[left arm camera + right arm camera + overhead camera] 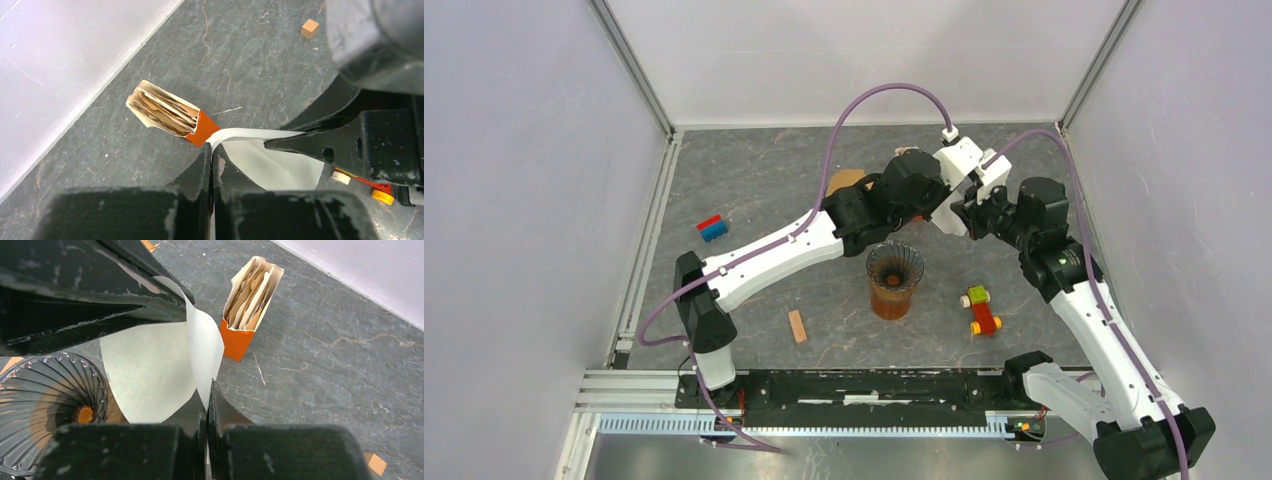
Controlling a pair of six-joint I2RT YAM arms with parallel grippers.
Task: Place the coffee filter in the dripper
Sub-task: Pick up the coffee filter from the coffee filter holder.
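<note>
Both the black left gripper (211, 150) and right gripper (207, 390) are clamping the white paper coffee filter (150, 365), seemingly needing lowering next into the ribbed glass dripper (50, 385).

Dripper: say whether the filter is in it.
Out. The dripper is empty; the filter hangs beside it, pinched by the left gripper and the right gripper.

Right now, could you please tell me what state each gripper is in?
Left gripper: shut, pinching the filter.
Right gripper: shut, pinching the same filter.
</note>
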